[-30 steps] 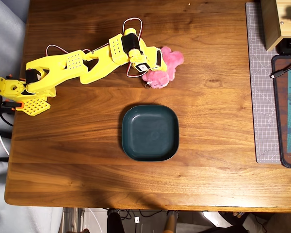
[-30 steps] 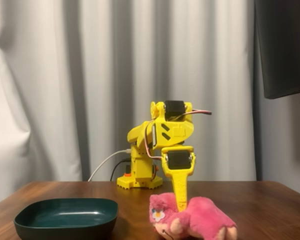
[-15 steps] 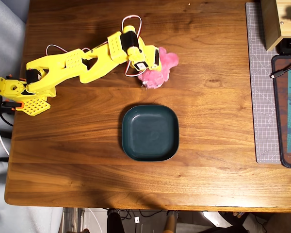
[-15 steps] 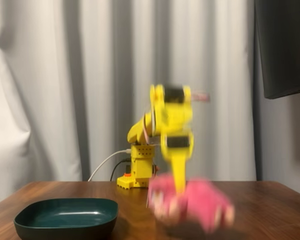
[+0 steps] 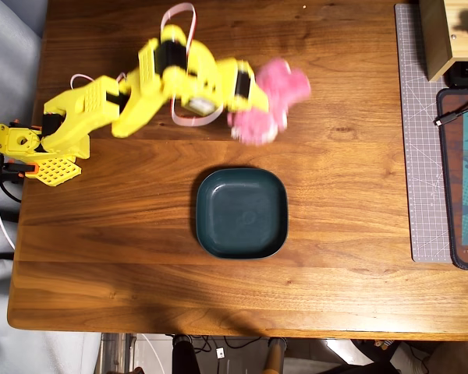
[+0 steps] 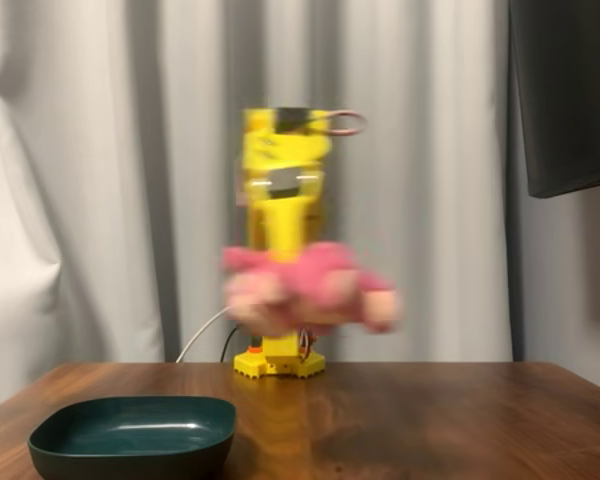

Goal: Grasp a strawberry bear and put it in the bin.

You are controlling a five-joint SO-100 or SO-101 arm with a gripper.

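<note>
**Status: strawberry bear held above the surface, bin empty**

The yellow arm [image 5: 101,117] is mounted at the left edge of the wooden surface [image 5: 140,257] in the overhead view and reaches to the right across its far half. In the fixed view, the arm [image 6: 280,160] stands upright in front of a pale curtain [image 6: 100,180], and its base sits at the far side of the surface [image 6: 430,420].

The hand [image 5: 253,97] is closed on the strawberry bear [image 5: 271,101]. In the fixed view, the strawberry bear [image 6: 310,295] hangs from the hand [image 6: 285,260] well above the surface, with no contact. Both are motion-blurred, so finger positions cannot be resolved in detail.

The bin [image 5: 241,213] rests near the centre of the surface in the overhead view, nearer the camera edge than the bear and well apart from it. Its interior holds nothing. In the fixed view, the bin [image 6: 130,436] lies at the lower left, below and to the left of the bear.

A grey cutting mat [image 5: 417,140] lies along the right edge in the overhead view.
</note>
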